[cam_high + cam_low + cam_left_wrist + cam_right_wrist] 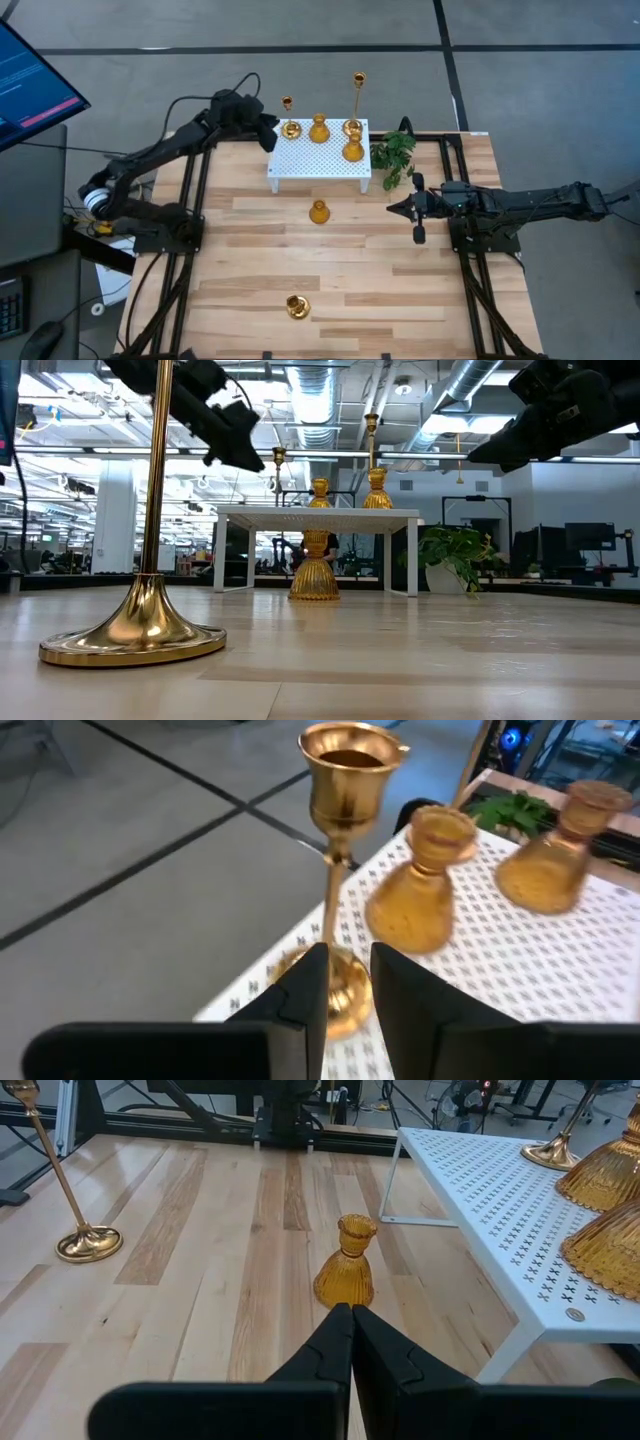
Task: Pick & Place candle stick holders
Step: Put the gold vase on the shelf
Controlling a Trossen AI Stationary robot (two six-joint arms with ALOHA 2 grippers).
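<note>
No readable writing. Left gripper [348, 982], fingers slightly spread beside a tall gold candle stick holder [340, 870] at the white perforated stand's [318, 160] left corner; right gripper [350, 1342] pressed together above the worktop's right edge.

Six gold candle stick holders stand upright: a tall-stemmed one [288, 118], a squat bulbous one [319, 129], another tall one [357, 101] and a second squat one [353, 149] toward twelve o'clock; a squat holder [319, 212] at centre; a tall-stemmed holder [297, 307] at six o'clock
</note>
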